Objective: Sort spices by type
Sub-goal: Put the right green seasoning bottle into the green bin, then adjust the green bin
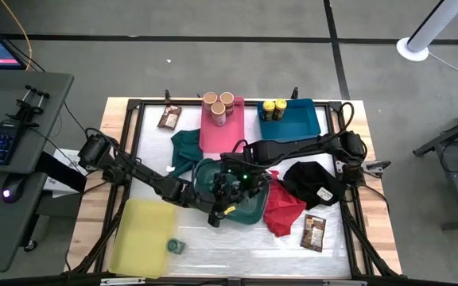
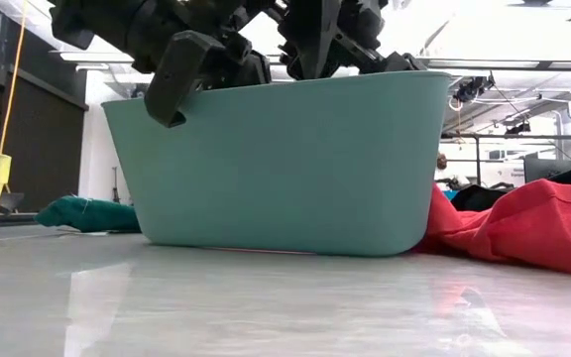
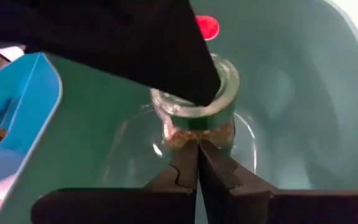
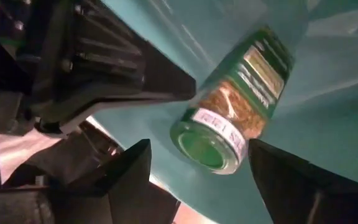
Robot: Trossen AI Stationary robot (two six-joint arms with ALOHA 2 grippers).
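Inside the teal bin (image 4: 328, 143), a green-lidded jar (image 4: 232, 118) lies between the right gripper's (image 4: 197, 180) spread fingers, untouched. The left gripper (image 3: 197, 163), fingers pressed together, sits just before the jar.

Bright overhead light; glare on table (image 2: 266, 307); wrist views blurred, shadowed.
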